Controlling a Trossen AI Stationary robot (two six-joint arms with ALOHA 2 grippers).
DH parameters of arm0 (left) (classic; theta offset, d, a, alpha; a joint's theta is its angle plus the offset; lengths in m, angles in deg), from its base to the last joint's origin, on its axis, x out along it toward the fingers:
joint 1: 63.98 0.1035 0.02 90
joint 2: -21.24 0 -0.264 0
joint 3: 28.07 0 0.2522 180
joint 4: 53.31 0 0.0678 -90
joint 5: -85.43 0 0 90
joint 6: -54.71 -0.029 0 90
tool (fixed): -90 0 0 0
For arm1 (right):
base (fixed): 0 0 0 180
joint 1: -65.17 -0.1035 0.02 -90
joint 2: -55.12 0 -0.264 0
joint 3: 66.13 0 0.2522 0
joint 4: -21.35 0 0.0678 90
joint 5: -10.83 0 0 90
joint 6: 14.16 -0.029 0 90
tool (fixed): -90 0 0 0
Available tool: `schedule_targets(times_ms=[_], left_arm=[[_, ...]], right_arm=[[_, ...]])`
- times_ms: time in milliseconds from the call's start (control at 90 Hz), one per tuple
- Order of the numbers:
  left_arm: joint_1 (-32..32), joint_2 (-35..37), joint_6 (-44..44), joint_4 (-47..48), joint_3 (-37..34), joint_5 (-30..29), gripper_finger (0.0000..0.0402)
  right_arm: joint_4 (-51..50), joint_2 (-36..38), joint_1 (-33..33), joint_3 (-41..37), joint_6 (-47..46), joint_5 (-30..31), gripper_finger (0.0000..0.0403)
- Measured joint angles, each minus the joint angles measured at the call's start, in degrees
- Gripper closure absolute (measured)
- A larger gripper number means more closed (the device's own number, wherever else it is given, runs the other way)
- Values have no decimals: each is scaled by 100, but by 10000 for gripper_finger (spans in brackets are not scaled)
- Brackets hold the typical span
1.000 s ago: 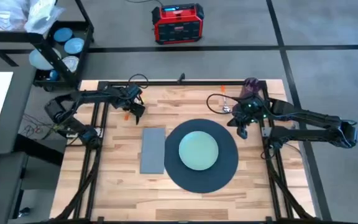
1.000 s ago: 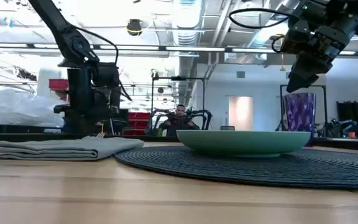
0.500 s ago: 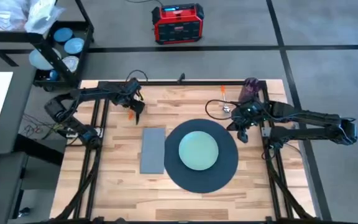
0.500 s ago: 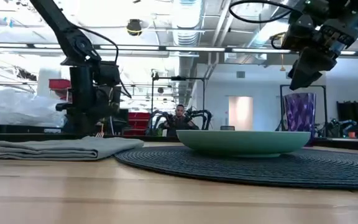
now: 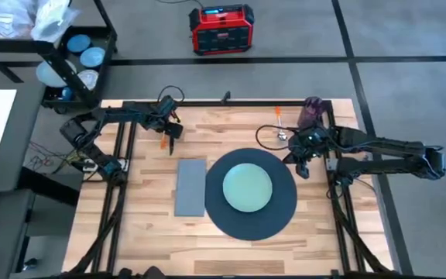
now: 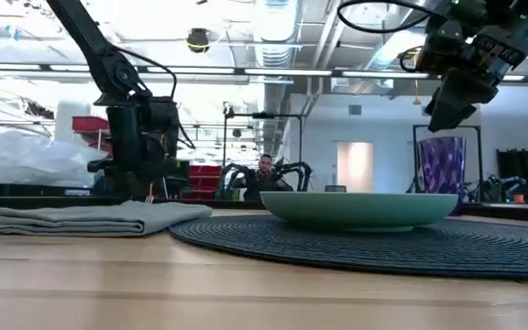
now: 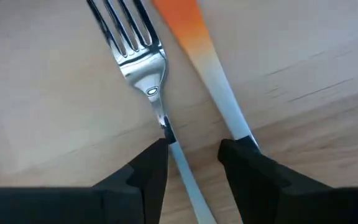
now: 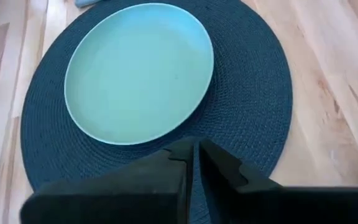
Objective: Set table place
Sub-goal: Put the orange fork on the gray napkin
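At the rear left of the bench (image 5: 153, 225), the left end effector (image 7: 191, 158) is lowered over the cutlery with its 2 fingers parted, straddling the neck of the fork (image 7: 143, 68); I judge it is not yet clamped and holds nothing. Just beside the fork lies a 2nd utensil with an orange handle (image 7: 194, 43), passing close to 1 finger. The right end effector (image 8: 194, 155) hangs above the mat's edge on the right side, fingers pressed together and empty.

Progress, as a judgement: roughly half done. The dark round mat (image 5: 281, 213) is laid, the pale green plate (image 5: 247, 187) sits centred on it, and the grey napkin (image 5: 190, 186) lies just beside the mat on the left. The fork, the other cutlery near the rear edge and the purple cup (image 5: 311, 111) at the rear right are not yet placed.

The bench is light butcher-block wood with a black frame rail. Beyond it stand a black cart with blue plates (image 5: 80, 54) and a red unit (image 5: 221, 28) on the floor. A person (image 6: 265, 174) sits far back in the room.
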Motion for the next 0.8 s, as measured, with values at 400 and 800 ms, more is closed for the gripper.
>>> schedule_targets(times_ms=[400, 800], left_arm=[[-10, -16, -121, -42, -4, 39, 394], [-166, 31, -138, 248, 240, -24, 400]], right_arm=[[-2, 0, -317, 0, -293, 12, 387], [5, 1, -425, 0, -342, 33, 387]])
